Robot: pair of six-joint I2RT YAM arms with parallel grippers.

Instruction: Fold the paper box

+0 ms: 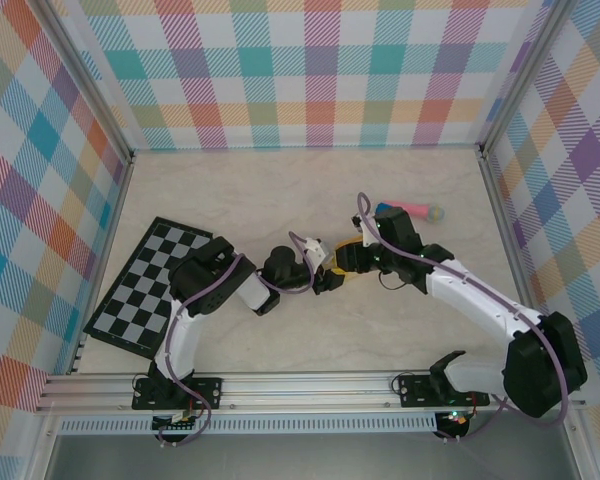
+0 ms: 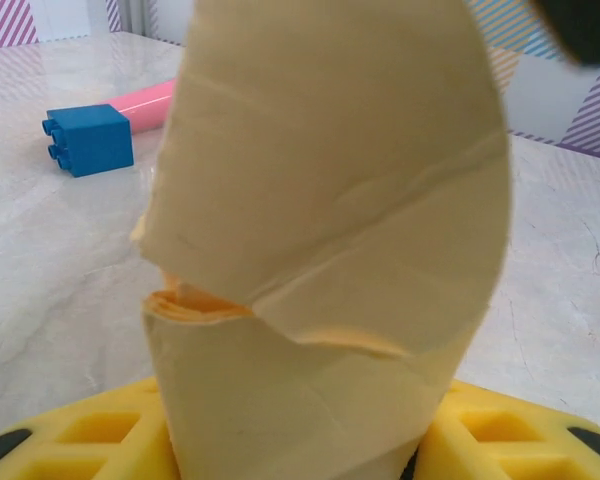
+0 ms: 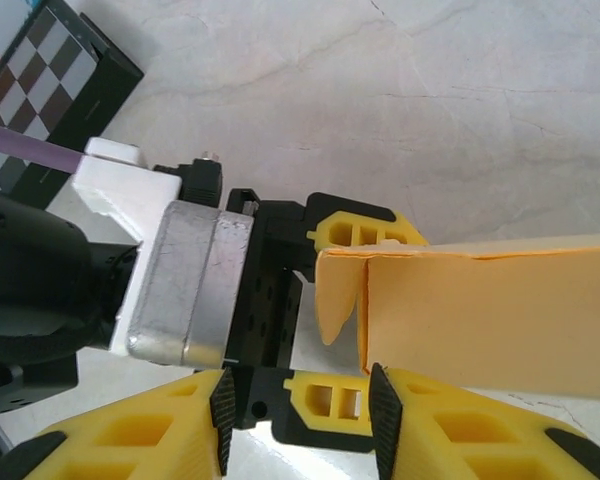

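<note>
Though creased, the paper box stands curled — pale yellow card.

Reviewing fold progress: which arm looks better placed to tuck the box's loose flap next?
Probably the right. The left gripper straddles the box end, steadying it, while the right gripper sits beside it, jaws apart, seemingly free to push the flap.

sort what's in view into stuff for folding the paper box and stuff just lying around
for the job:
- paper box
- left gripper, the box between its fingers
- right gripper, close beside it

just lying about:
- checkered board
- pink stick
- blue block at the stick's end
</note>
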